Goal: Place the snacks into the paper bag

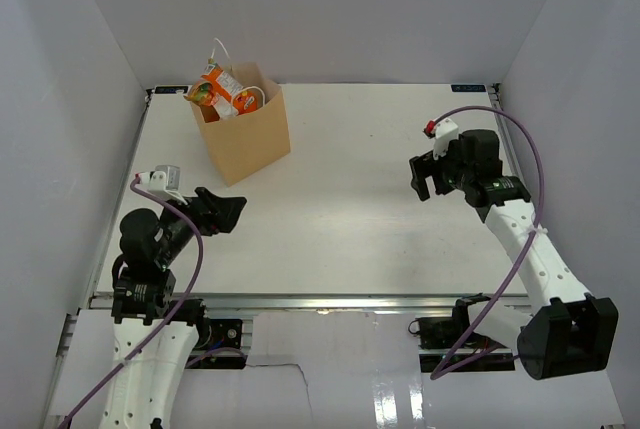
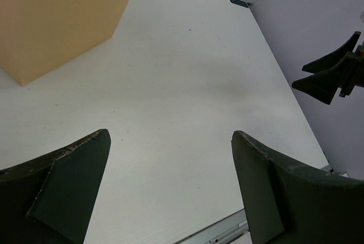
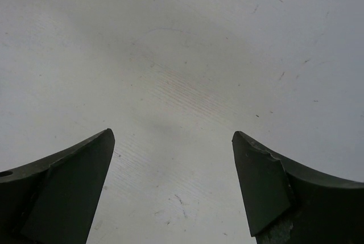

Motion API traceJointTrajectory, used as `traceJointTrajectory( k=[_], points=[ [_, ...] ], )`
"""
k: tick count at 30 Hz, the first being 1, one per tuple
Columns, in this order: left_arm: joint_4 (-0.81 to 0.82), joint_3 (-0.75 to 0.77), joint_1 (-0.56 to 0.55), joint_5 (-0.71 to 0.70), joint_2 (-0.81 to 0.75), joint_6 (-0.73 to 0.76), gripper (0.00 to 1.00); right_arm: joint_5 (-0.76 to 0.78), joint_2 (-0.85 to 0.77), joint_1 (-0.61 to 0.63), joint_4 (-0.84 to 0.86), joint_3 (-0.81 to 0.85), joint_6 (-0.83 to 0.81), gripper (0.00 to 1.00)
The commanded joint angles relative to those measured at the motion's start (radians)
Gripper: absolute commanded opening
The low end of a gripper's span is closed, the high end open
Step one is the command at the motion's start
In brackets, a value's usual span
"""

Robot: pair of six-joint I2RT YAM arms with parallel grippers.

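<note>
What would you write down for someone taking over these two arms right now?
The left gripper: fingers open, empty, over the table near the paper bag.
The right gripper: fingers open, empty, over bare table on the right.
The paper bag stands upright at the far left; the snacks poke out of its top, count unclear.
Done: no packet shows loose on the table.
Left: probably nothing; check the count.

The paper bag [image 1: 246, 145] hides the lower parts of the snacks [image 1: 222, 91] poking from its mouth.
</note>
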Motion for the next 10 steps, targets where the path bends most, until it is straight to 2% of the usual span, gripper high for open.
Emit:
traceJointTrajectory(
  k=[1,10],
  points=[
    [-0.023,0.007,0.001,0.02,0.002,-0.004,0.98,0.069,-0.045,-0.01,-0.033,0.026,0.027,0.9],
    [-0.058,0.013,0.001,-0.006,-0.013,0.001,0.98,0.027,-0.11,-0.025,-0.05,0.024,-0.017,0.9]
  ],
)
